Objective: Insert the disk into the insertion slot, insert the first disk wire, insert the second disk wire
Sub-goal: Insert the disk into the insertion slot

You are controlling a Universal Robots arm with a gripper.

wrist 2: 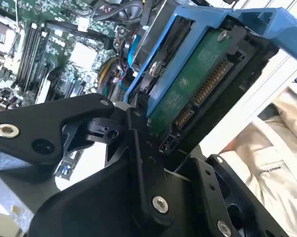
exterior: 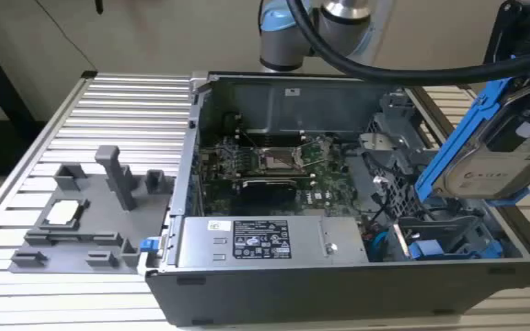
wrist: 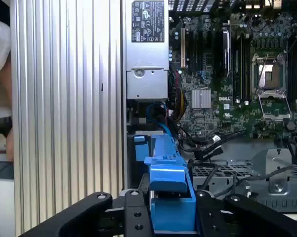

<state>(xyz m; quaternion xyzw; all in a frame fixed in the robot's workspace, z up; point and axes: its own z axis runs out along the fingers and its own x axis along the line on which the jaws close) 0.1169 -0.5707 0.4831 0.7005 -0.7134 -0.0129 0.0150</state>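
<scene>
Your black gripper (wrist: 169, 213) is clamped on the upper end of the flat silver-grey hard drive in its bright blue plastic carrier (exterior: 491, 164). In the exterior view the drive hangs tilted above the blue-edged dark grey metal drive bay (exterior: 442, 238), not yet inserted.

**Bright bench, shaded case, blown-out background**

In the exterior view you have soft, even light with no hard shadows. The ribbed bench (exterior: 127, 96) is bright, with a pale sheen along its ridges. The computer case (exterior: 283, 110) darkens toward its floor. The disk (exterior: 499, 148) catches light on its pale face. In the first wrist view the tool (wrist: 170, 215), clamped on the disk's blue frame, is almost a black silhouette. In the second wrist view the background beside the disk washes out to white.
</scene>
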